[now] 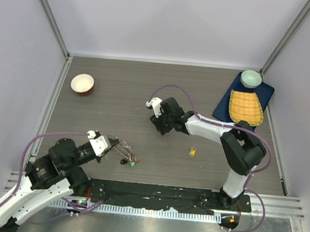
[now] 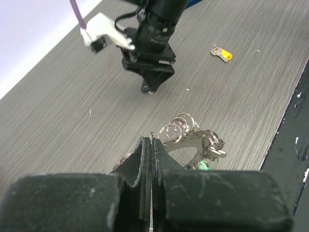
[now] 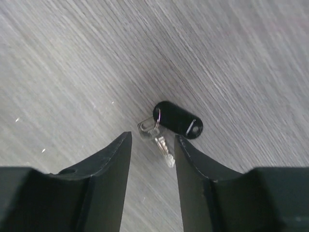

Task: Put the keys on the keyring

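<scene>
My left gripper point(image 2: 152, 141) is shut on the thin edge of the keyring point(image 2: 189, 140), a grey metal ring with silver keys and small split rings bunched at its far side and a green tag point(image 2: 204, 166) below. In the top view the keyring point(image 1: 124, 152) hangs from the left gripper point(image 1: 111, 143) just above the table. My right gripper point(image 3: 153, 137) stands open over a silver key point(image 3: 157, 137) with a black tag point(image 3: 178, 120) that lies flat on the table between the fingertips, untouched. Another key with a yellow tag point(image 1: 192, 151) lies to the right.
An orange bowl point(image 1: 82, 83) sits at the far left. A blue tray point(image 1: 222, 107) at the far right carries a yellow cloth point(image 1: 246, 108) and a pale green bowl point(image 1: 251, 78). The right gripper point(image 2: 150, 82) points down about a hand's width beyond the keyring.
</scene>
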Robot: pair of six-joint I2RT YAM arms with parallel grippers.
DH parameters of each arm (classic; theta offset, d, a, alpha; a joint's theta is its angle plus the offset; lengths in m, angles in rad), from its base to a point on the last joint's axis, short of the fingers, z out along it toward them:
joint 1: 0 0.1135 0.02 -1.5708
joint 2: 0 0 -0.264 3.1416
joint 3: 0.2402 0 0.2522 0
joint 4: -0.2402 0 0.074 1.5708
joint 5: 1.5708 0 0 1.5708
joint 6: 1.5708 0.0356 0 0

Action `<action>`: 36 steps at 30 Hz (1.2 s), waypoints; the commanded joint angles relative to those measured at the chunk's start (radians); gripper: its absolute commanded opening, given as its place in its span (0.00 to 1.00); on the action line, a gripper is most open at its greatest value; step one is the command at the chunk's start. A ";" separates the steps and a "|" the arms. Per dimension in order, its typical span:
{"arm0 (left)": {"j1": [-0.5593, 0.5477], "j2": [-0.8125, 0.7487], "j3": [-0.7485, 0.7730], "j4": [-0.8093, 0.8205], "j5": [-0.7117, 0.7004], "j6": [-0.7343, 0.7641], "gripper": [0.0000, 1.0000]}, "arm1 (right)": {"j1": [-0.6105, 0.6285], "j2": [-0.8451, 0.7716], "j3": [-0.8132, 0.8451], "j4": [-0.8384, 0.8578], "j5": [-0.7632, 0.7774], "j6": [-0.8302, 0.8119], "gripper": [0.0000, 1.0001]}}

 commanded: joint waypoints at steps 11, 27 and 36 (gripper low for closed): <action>0.032 -0.008 0.000 0.079 0.051 0.002 0.00 | 0.001 -0.390 -0.508 0.743 0.071 0.208 0.94; 0.044 0.017 0.001 0.076 0.063 -0.007 0.00 | 0.001 -0.190 -0.450 0.828 0.133 0.251 0.53; 0.052 0.044 0.004 0.073 0.072 -0.009 0.00 | 0.001 -0.108 -0.396 0.779 0.107 0.253 0.39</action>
